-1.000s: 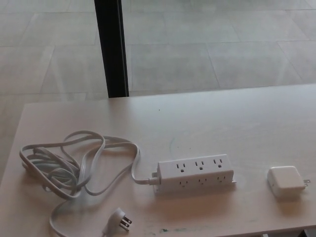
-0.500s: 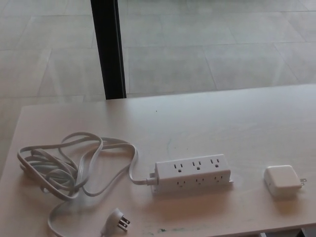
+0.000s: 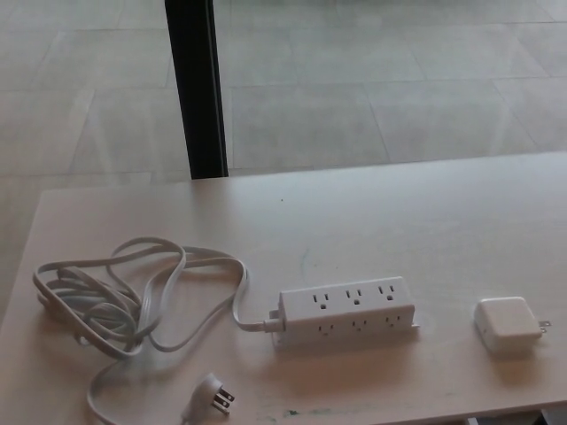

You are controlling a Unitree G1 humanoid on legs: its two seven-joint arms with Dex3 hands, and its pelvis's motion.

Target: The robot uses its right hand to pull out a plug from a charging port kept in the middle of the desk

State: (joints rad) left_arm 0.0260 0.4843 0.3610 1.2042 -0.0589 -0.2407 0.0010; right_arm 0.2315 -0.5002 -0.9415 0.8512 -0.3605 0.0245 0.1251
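A white power strip [image 3: 347, 312] with two rows of three sockets lies near the middle of the pale desk [image 3: 399, 221]; all its sockets show bare. To its right, apart from it, a white square charger plug [image 3: 507, 325] rests on the desk with its prongs pointing right. The strip's white cord [image 3: 124, 301] coils at the left and ends in a loose wall plug [image 3: 213, 397] near the front edge. Neither of my hands shows in the head view.
A black vertical post [image 3: 197, 88] stands behind the desk's far edge at the left. Grey tiled floor [image 3: 399, 80] lies beyond. The desk's front edge runs just below the wall plug and charger.
The whole picture has shifted slightly, so the camera has moved. The power strip, charger and cord lie as they did.
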